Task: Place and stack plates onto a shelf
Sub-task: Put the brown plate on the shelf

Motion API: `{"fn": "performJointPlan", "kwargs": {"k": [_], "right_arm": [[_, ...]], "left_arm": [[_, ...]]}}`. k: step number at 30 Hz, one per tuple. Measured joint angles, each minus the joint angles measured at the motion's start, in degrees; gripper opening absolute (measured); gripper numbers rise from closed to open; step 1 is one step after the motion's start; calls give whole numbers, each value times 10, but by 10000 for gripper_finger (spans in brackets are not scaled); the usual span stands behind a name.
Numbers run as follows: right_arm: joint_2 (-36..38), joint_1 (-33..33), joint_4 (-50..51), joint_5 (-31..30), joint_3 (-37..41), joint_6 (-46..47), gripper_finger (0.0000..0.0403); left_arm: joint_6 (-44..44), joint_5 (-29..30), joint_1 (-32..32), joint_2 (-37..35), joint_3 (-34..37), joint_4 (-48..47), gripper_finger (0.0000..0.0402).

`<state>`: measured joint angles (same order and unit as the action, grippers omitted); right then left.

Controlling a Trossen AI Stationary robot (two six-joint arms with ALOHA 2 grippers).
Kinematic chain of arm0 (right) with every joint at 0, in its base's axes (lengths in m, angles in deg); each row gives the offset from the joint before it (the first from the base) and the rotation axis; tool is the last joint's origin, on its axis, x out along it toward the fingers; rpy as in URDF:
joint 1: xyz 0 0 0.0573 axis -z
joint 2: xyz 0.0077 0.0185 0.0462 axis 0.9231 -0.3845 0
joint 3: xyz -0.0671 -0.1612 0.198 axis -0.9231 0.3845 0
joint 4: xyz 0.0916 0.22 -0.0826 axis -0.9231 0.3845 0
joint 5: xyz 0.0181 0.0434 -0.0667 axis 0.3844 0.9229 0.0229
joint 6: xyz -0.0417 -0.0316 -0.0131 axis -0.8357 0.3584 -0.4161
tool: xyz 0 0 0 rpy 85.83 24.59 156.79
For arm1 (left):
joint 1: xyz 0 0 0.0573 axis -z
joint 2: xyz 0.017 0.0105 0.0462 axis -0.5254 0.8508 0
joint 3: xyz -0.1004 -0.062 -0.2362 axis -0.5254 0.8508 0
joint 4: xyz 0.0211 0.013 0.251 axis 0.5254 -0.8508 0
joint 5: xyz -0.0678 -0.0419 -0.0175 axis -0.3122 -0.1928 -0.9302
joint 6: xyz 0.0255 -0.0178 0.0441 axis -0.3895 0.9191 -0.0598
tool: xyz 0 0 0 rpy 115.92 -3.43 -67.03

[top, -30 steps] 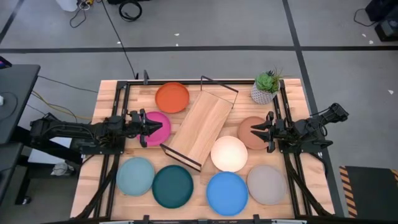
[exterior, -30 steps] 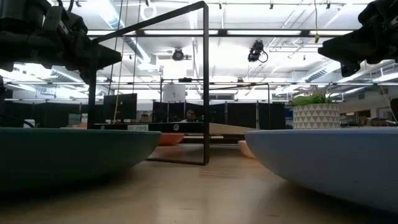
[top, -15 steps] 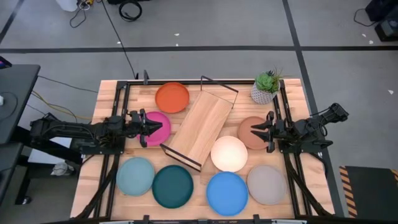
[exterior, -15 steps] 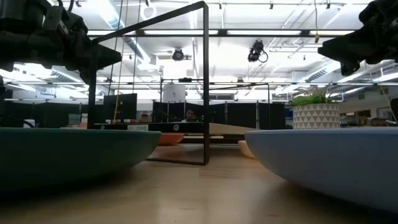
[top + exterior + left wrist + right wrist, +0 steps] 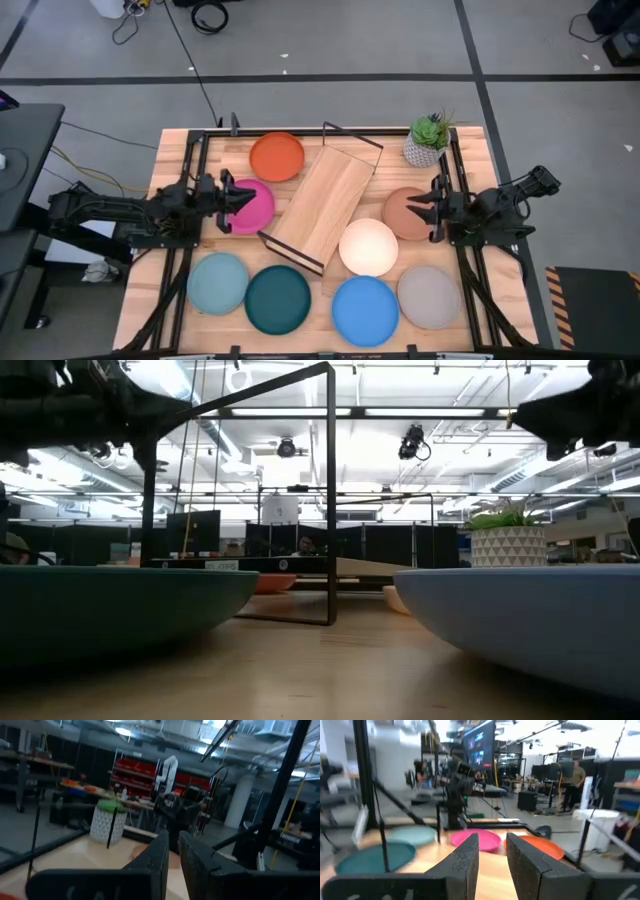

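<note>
Eight plates lie flat on the slatted tabletop: orange (image 5: 277, 157), magenta (image 5: 255, 208), brown (image 5: 402, 222), cream (image 5: 369, 247), pale blue (image 5: 218, 283), dark teal (image 5: 278, 299), bright blue (image 5: 365, 310) and grey (image 5: 429, 296). The shelf (image 5: 325, 205) stands aslant in the middle on its black wire end frames, with nothing on its board. My left gripper (image 5: 238, 197) hovers above the magenta plate's left part, fingers a narrow gap apart (image 5: 173, 851) and holding nothing. My right gripper (image 5: 414, 209) hovers above the brown plate, open (image 5: 492, 851) and holding nothing.
A small potted plant (image 5: 428, 140) stands at the far right corner. Black rails (image 5: 196, 160) run along the table's left and right sides. In the low view the dark teal plate (image 5: 120, 605) and bright blue plate (image 5: 530, 625) fill the foreground, with the shelf's wire frame (image 5: 330, 490) behind them.
Both grippers have tipped their fingers upward. The left one has also risen a little over the magenta plate. In the low view both have moved up toward the picture's top edge. No plate has moved, nor has the shelf.
</note>
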<state>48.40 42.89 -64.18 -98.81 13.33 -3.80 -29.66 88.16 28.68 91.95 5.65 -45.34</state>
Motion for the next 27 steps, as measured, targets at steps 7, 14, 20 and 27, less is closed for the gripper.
{"fn": "performJointPlan", "kwargs": {"k": [7, 14, 20, 27], "right_arm": [[-3, 9, -45, -63, 0, 48, 105], [-73, 31, -38, -44, -19, 95, 105], [-208, 70, 53, -44, -66, 188, 105], [-364, 115, 180, 10, -156, 261, 105]], "left_arm": [[-124, -120, 0, 0, 0, 39, 50], [-108, -96, 0, 0, 0, 7, 50], [-63, -58, 0, 0, 0, 12, 50], [-8, -57, 0, 0, 0, 11, 50]]}}
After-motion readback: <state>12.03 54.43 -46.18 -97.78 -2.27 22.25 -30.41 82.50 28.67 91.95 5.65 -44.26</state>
